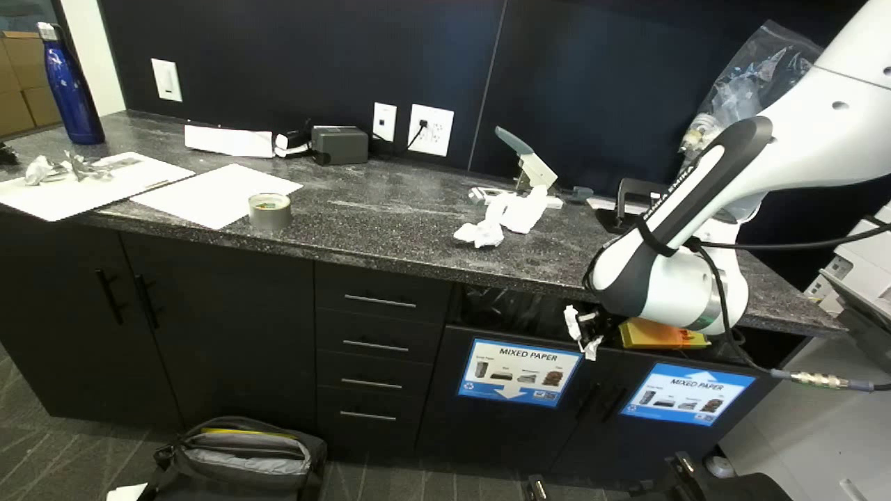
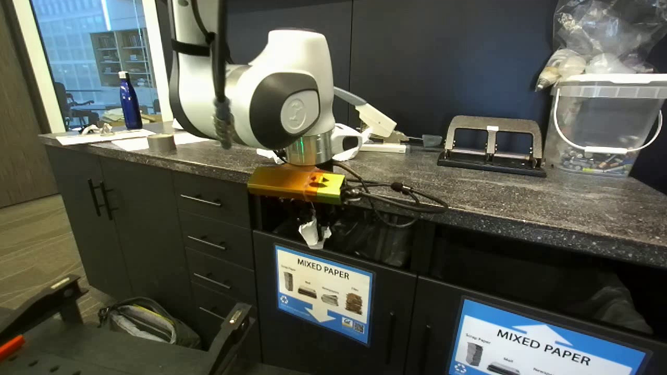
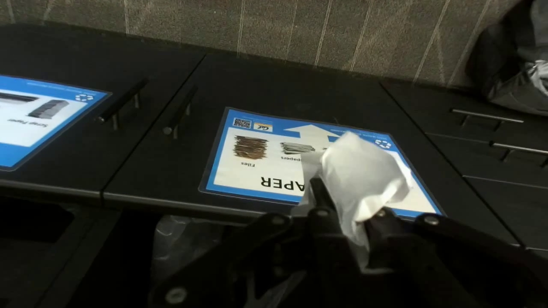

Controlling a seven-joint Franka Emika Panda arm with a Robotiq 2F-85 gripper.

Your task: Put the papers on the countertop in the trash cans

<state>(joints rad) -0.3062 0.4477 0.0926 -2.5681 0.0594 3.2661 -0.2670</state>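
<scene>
Clamping a crumpled paper, our end effector hangs at the upper edge of the left trash can; we judge this paper not yet dropped. Remaining: white wads midway along the worktop and more crumpled paper on a flat sheet at the left end. We cannot see anything already binned.

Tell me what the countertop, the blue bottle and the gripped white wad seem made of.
Countertop: probably stone or imitation, dull sheen; pale flecks show. Blue bottle: perhaps coated metal, glossy; bright highlights. White wad: likely thin paper, matte; sharp creases.
</scene>
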